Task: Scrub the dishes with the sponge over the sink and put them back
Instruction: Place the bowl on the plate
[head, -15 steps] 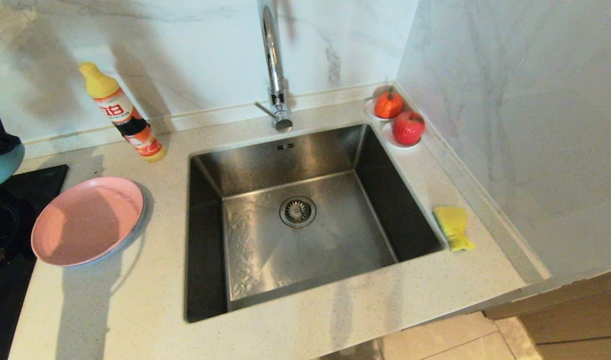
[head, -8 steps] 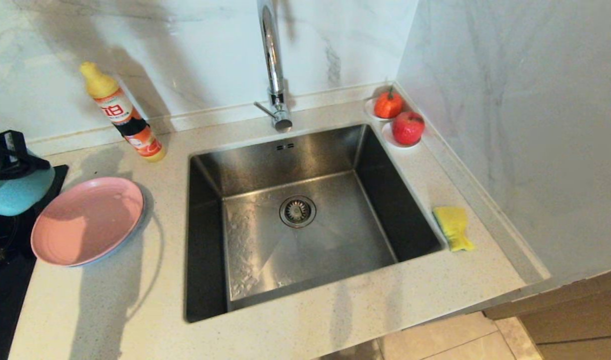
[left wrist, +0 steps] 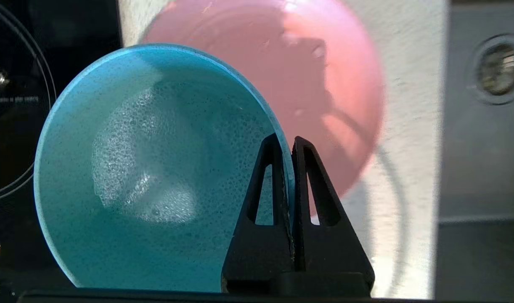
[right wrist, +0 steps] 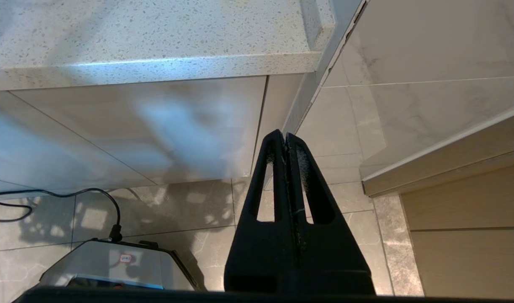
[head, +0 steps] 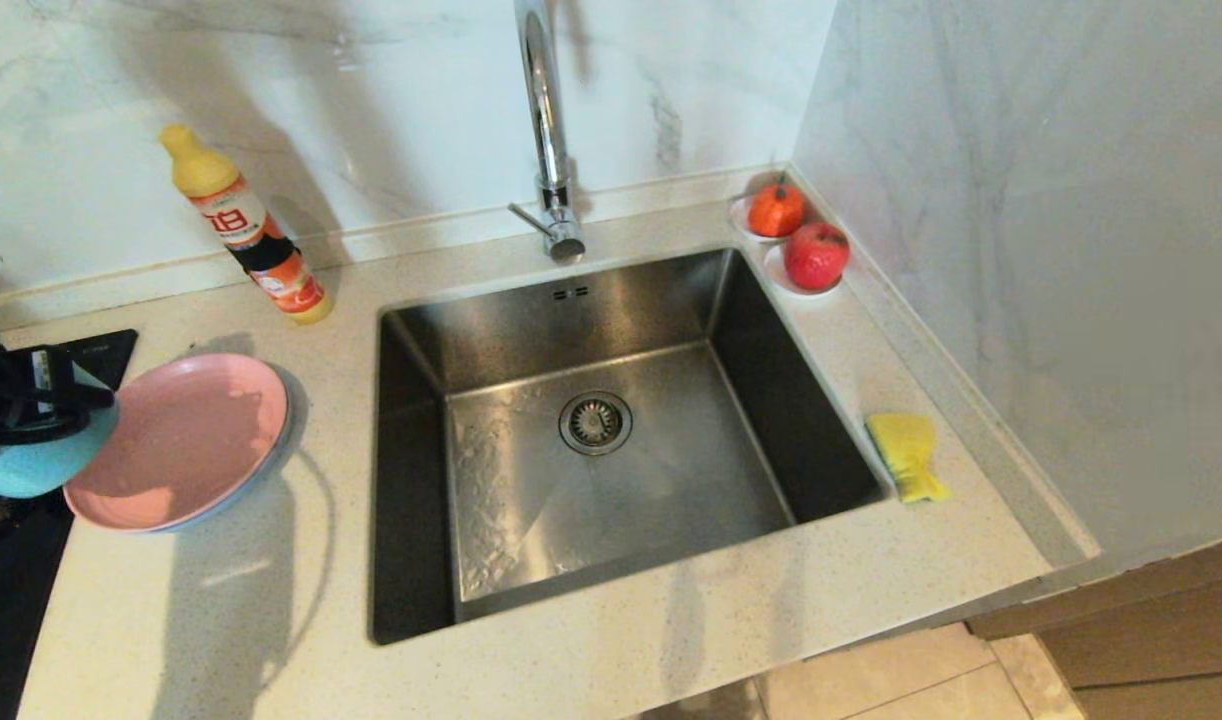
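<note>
My left gripper (head: 79, 398) (left wrist: 287, 141) is shut on the rim of the teal bowl (head: 29, 470) (left wrist: 135, 168), one finger inside and one outside. The bowl hangs tilted at the far left, over the hob edge and overlapping the left side of the pink plate (head: 186, 440) (left wrist: 324, 84). A pale bluish rim (head: 226, 508) shows beneath the pink plate. The yellow sponge (head: 906, 455) lies on the counter right of the sink (head: 531, 500). My right gripper (right wrist: 285, 136) is parked in front of the counter edge, shut and empty.
A tall chrome tap (head: 546, 120) stands behind the sink, whose drain (head: 595, 422) sits mid-basin. A detergent bottle (head: 246, 230) stands at the back left. Two saucers with red fruit (head: 816, 255) sit in the back right corner. A black hob (head: 1, 600) fills the left edge.
My left gripper has carried the teal bowl down and toward the front, from above the hob's back corner to the pink plate's left edge. The right arm has not moved.
</note>
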